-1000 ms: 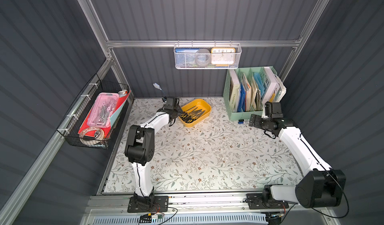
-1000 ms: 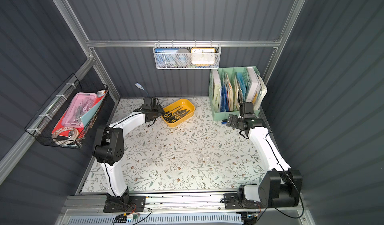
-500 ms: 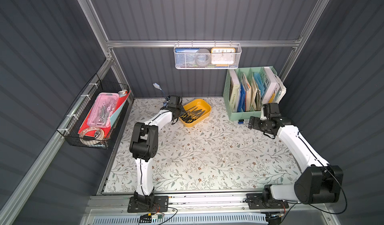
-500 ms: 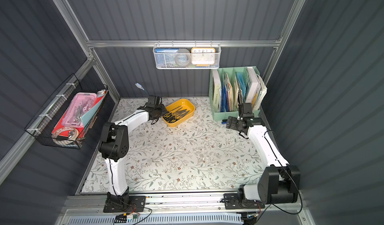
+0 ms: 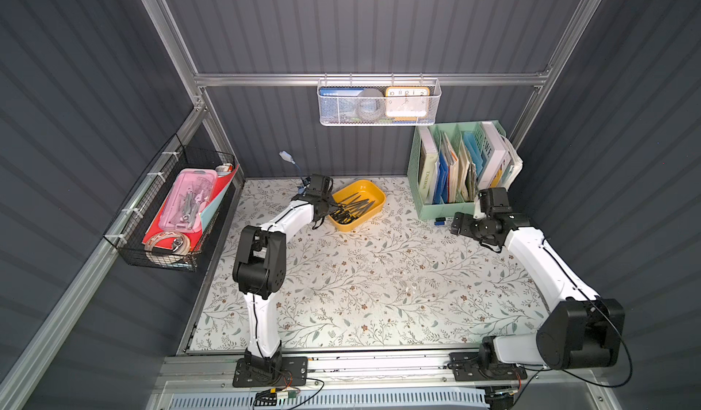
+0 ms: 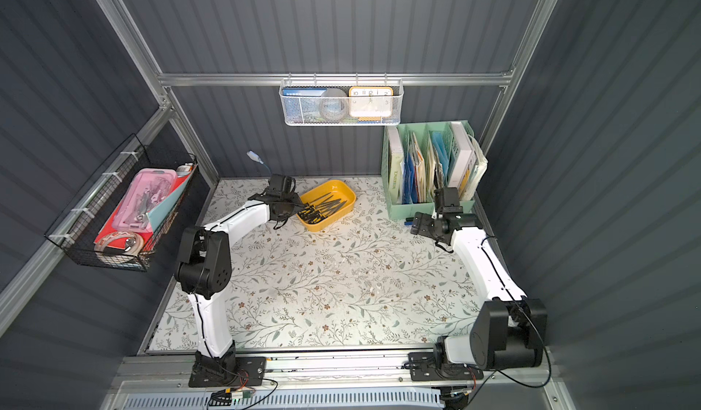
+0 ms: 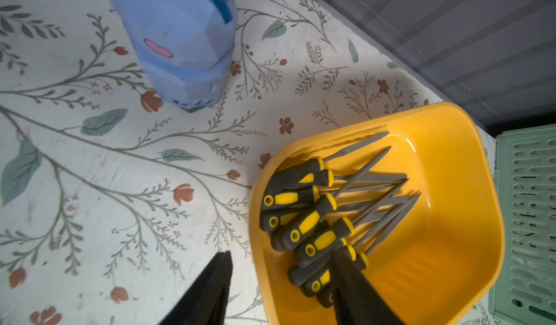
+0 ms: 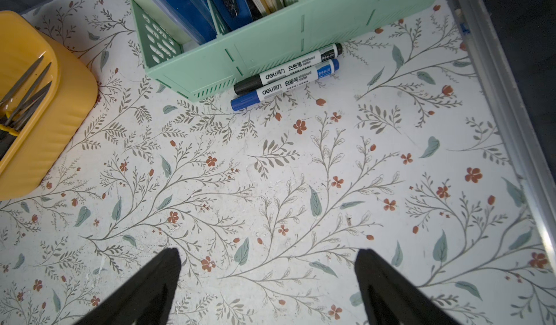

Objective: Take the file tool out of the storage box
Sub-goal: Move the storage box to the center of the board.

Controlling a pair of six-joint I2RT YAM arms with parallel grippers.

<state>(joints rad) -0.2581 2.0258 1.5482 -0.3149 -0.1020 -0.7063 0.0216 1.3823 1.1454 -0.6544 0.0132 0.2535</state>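
Observation:
The storage box (image 7: 445,164) is a shallow mustard-yellow tray at the back of the table, seen in both top views (image 5: 366,188) (image 6: 335,191). Several file tools (image 7: 313,218) with black-and-yellow handles and grey blades lie crossed inside it (image 5: 352,209). My left gripper (image 7: 284,262) is open and straddles the tray's near end wall. One finger (image 7: 349,272) is inside over the handles and its partner is outside over the table. It grips nothing. My right gripper (image 8: 269,260) is open over bare table, far from the tray (image 5: 457,224).
A mint-green book organiser (image 5: 459,165) stands at the back right, with two markers (image 8: 288,77) lying against its base. A pale blue object (image 7: 180,44) sits on the table near the tray. A wire basket (image 5: 178,207) hangs on the left wall, a white mesh basket (image 5: 379,102) on the back wall.
My left arm's elbow has swung right and the gripper has edged onto the tray's end, its jaws a little narrower. The right arm has shifted only slightly.

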